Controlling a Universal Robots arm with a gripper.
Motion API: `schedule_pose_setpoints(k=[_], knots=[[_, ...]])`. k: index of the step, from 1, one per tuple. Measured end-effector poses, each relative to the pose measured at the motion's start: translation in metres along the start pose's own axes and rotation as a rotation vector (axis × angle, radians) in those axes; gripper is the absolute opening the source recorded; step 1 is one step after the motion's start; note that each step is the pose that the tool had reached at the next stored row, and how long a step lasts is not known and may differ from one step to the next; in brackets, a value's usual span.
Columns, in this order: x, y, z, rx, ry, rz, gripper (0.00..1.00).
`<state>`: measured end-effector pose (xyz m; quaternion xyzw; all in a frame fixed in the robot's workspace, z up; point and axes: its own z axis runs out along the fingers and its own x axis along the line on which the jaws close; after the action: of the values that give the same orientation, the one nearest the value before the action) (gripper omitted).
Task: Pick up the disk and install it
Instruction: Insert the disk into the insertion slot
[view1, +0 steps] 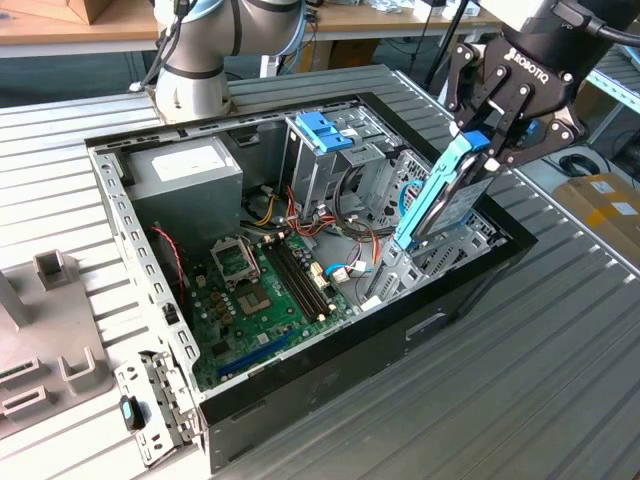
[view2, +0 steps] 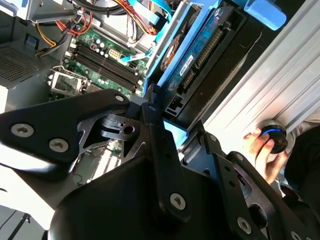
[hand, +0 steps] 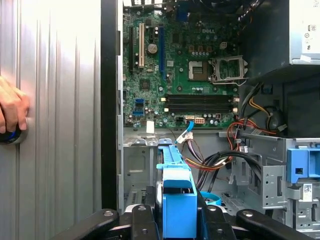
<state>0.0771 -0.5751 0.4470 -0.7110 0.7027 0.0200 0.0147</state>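
**Exterior view.** Black linkage gripper (view1: 478, 140) is recorded at two o'clock of the open black computer case (view1: 330, 372). It is pinched on the upper end of the disk (view1: 440, 195), a flat silver metal hard drive edged by a blue plastic carrier frame. The disk is held on edge and tilted, with its lower end within the case opening. A green motherboard (view1: 270, 290) is seen inside.

**Second wrist view.** The disk (view2: 195, 52) is clamped in the gripper (view2: 172, 125). A person's hand (view2: 262, 150) is laid on a round black knob (view2: 272, 135).

**First wrist view.** The disk (hand: 175, 165) is gripped edge-on by the gripper (hand: 177, 216).
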Motion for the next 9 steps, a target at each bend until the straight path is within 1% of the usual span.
schedule_pose_setpoints(k=[5, 9], knots=[[0.0005, 0.0, 0.0004, 0.0, 0.0001, 0.0, 0.37], [0.0006, -0.0001, 0.0031, 0.0, 0.0, 0.0, 0.37]])
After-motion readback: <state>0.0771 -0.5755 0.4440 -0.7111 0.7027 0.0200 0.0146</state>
